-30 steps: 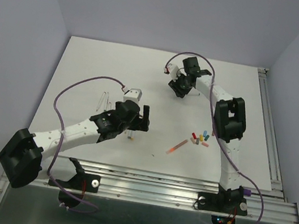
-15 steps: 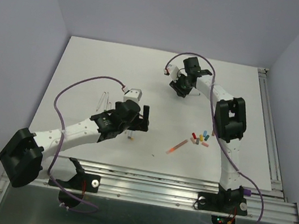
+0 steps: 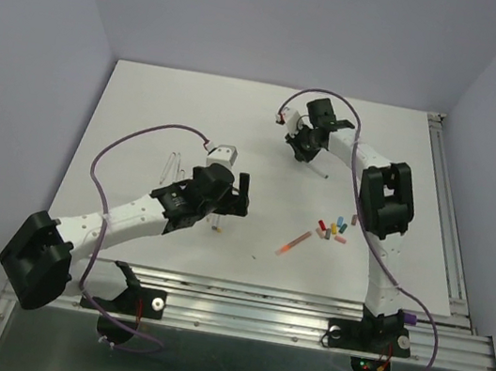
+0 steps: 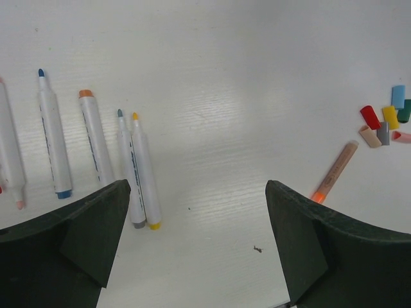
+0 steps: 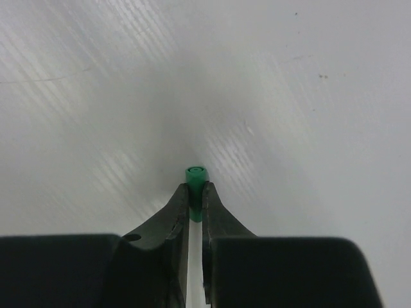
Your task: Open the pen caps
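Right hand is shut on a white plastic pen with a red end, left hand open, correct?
No: the right wrist view shows the white plastic pen in the shut right hand has a green end, not red; the left hand is open.

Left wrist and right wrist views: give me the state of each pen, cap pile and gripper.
left gripper, open, empty
right gripper, shut on green-ended pen
row of white pens, uncapped, lying flat
loose caps, off, in a pile
orange pen, lying flat, alone
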You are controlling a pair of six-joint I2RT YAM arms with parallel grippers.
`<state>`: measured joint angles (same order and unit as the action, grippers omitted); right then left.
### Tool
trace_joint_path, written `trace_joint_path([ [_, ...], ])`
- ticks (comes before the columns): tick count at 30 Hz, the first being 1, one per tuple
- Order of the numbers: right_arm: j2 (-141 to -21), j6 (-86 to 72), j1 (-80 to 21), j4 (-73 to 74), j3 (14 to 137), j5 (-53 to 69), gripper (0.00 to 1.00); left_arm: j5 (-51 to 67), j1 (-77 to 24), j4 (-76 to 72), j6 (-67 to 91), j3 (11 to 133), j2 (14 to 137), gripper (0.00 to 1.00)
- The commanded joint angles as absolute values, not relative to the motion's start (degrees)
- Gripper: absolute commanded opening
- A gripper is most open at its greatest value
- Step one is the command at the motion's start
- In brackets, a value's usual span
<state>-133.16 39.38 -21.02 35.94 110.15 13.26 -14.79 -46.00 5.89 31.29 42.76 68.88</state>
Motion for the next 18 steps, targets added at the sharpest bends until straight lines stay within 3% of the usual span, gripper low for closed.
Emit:
trace_joint_path([
  [1,-121.33,25.96,-20.65,21.39,99.87,14.77,0.01,-13.71,-45.7,4.4,31.29,43.16,65.13,0.99],
  [10,-98.02,-16.36,-21.53,-6.09,73.51,17.05,0.01,-3.44,-45.88,-2.63,31.29,40.7,61.44,0.99],
  [11,-92.69,-20.09,-22.58,-9.02,65.73,15.4,0.01,-1.69,-45.97,-4.46,31.38,40.43,61.35,0.99],
  [15,-80.64,-38.97,-27.75,-18.71,51.03,5.41,0.01,1.91,-47.28,-9.22,31.73,40.08,61.44,0.99],
  [18,-75.25,-44.72,-33.37,-20.91,43.72,-3.64,0.01,5.27,-48.68,-13.79,32.08,39.46,61.87,0.99],
])
